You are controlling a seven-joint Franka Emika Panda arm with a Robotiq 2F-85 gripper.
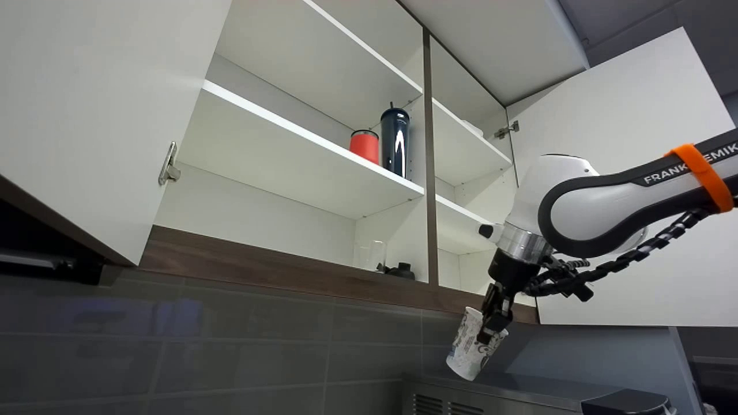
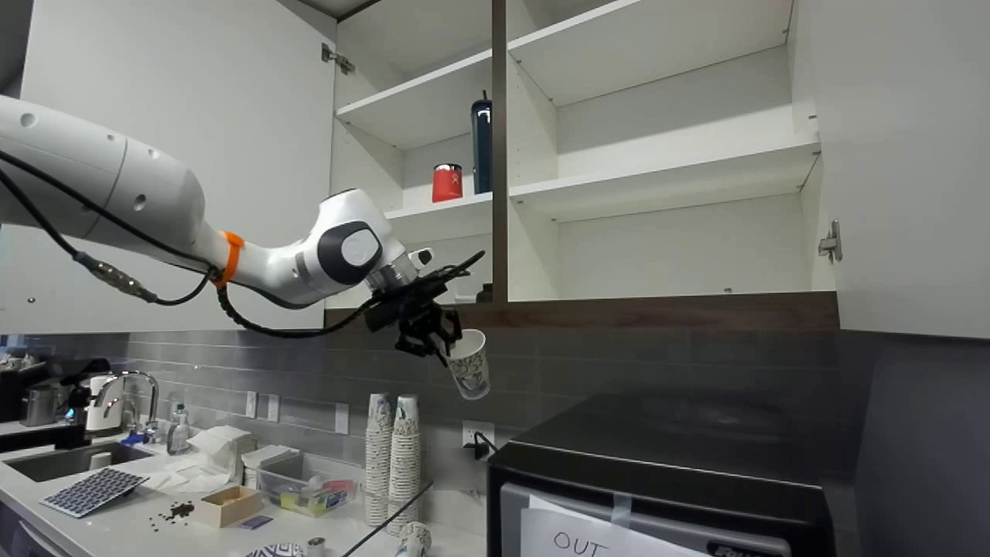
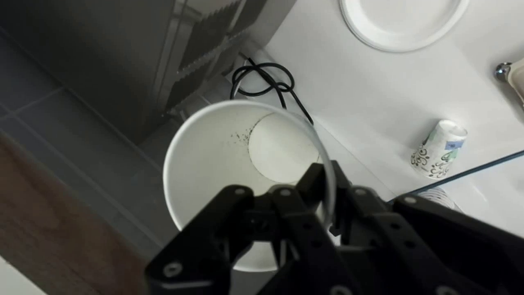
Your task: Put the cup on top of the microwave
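Observation:
The white cup with greyish swirl markings [image 1: 469,354] hangs tilted in the air, its open mouth toward the wrist, in both exterior views [image 2: 472,373]. In the wrist view the cup [image 3: 213,164] shows its inside, with dark specks near the bottom. My gripper [image 1: 490,333] is shut on the cup's wall at the rim, one finger inside and one outside, as the wrist view [image 3: 326,176] shows. The dark microwave [image 2: 673,433] stands below; in this exterior view the cup is higher than its top and left of it. It also shows in the wrist view [image 3: 118,61].
Open cabinet shelves [image 2: 657,178] with a wooden lower edge [image 1: 277,259] are close above the gripper. They hold a red cup [image 1: 364,146] and a dark bottle [image 1: 395,141]. Stacked paper cups [image 2: 404,464], another patterned cup [image 3: 440,149] and a black cable [image 3: 282,88] are on the counter.

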